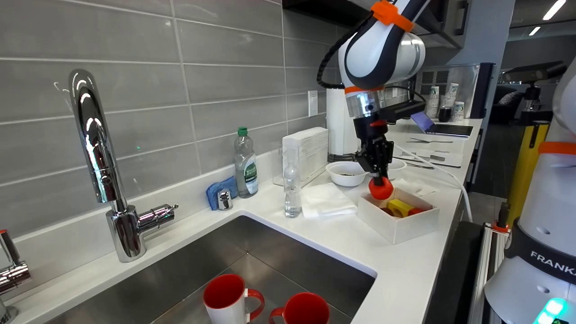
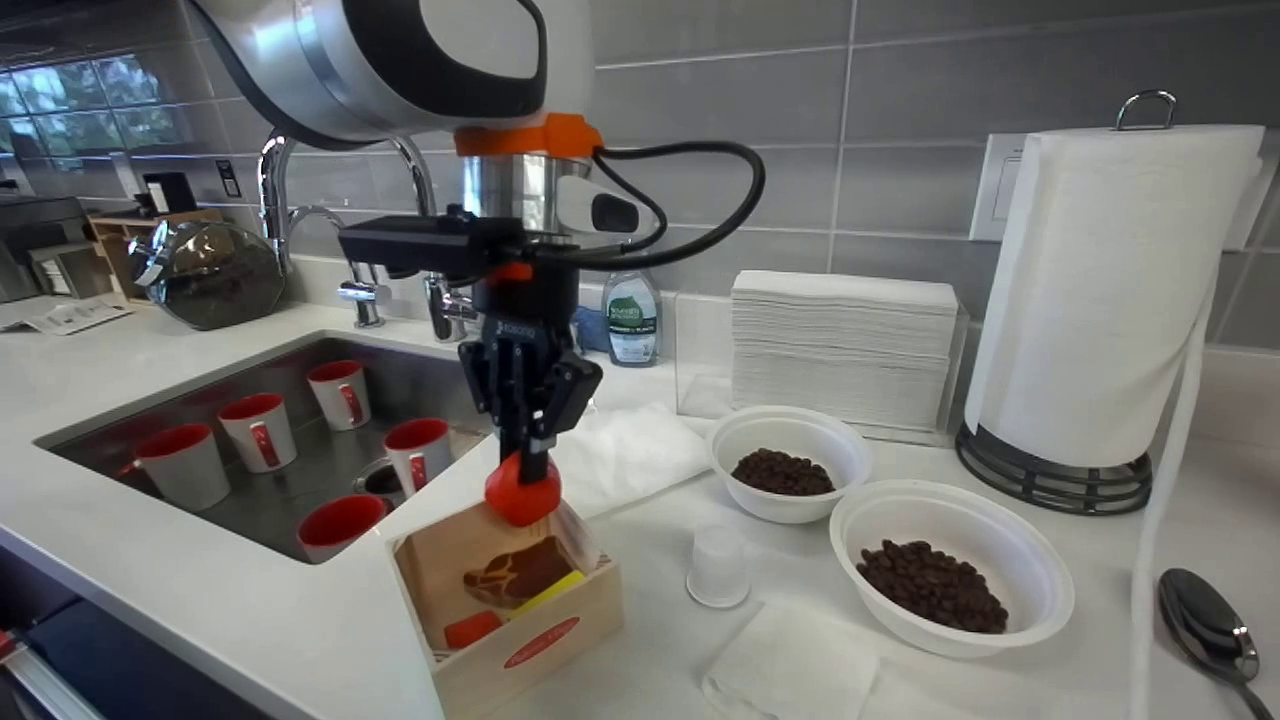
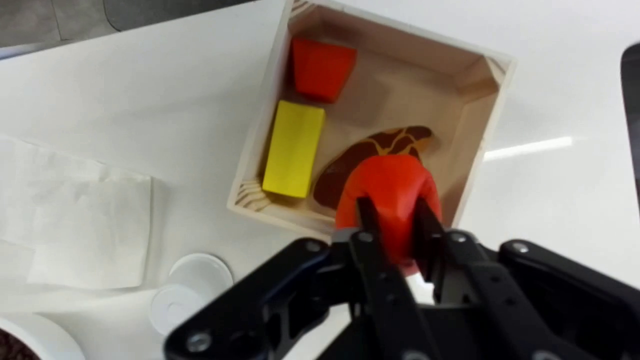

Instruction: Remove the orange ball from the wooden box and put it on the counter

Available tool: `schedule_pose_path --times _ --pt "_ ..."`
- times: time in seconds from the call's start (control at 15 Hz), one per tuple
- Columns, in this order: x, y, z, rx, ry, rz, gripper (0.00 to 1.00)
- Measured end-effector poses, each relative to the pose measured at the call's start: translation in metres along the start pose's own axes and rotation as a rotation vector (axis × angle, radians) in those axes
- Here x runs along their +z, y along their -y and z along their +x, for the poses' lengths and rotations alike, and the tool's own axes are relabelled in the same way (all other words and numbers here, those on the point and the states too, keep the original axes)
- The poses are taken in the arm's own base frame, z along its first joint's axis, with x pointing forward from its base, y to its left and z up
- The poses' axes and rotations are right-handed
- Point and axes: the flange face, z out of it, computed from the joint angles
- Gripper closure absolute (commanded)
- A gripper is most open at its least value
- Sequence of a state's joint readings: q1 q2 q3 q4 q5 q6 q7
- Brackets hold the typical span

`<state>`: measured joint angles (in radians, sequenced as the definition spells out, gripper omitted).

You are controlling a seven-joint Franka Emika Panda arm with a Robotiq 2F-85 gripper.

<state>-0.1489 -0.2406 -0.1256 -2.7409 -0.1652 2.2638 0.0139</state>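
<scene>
My gripper [image 1: 379, 177] is shut on the orange ball [image 1: 381, 191], an orange-red round piece. In an exterior view the ball [image 2: 520, 496] is at the fingertips [image 2: 527, 460], over the far side of the wooden box [image 2: 590, 612]. The wrist view shows both fingers [image 3: 395, 210] pressed into the ball [image 3: 392, 175], which hangs over one edge of the box [image 3: 410, 95]. Whether it touches the rim I cannot tell. The box holds a red piece [image 3: 322, 70], a yellow block [image 3: 294, 148] and a brown piece [image 3: 345, 165], partly hidden by the ball. The box stands on the white counter [image 1: 405, 270].
A steel sink [image 1: 288, 274] with several red-and-white cups [image 2: 257, 435] lies beside the box. Two white bowls [image 2: 850, 460] [image 2: 1040, 580], a small plastic cup [image 2: 718, 565] and napkins [image 2: 800, 655] are near it. A clear bottle [image 1: 292, 189] stands by the sink corner.
</scene>
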Motion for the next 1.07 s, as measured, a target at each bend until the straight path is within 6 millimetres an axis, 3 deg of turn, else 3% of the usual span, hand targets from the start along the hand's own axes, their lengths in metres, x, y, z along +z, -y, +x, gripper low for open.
schedule_pose_path --times 0.33,0.6,0.67,0.73,1.07 --pt "-0.028 -0.018 0.009 0.099 -0.180 0.052 0.97" --pt "-0.038 -0.030 0.020 0.176 -0.308 0.058 0.97" --pt "-0.037 -0.032 0.022 0.192 -0.324 0.058 0.63" --pt "-0.035 -0.033 0.023 0.203 -0.333 0.057 0.62" --pt "-0.022 -0.037 0.029 0.248 -0.343 0.057 0.22"
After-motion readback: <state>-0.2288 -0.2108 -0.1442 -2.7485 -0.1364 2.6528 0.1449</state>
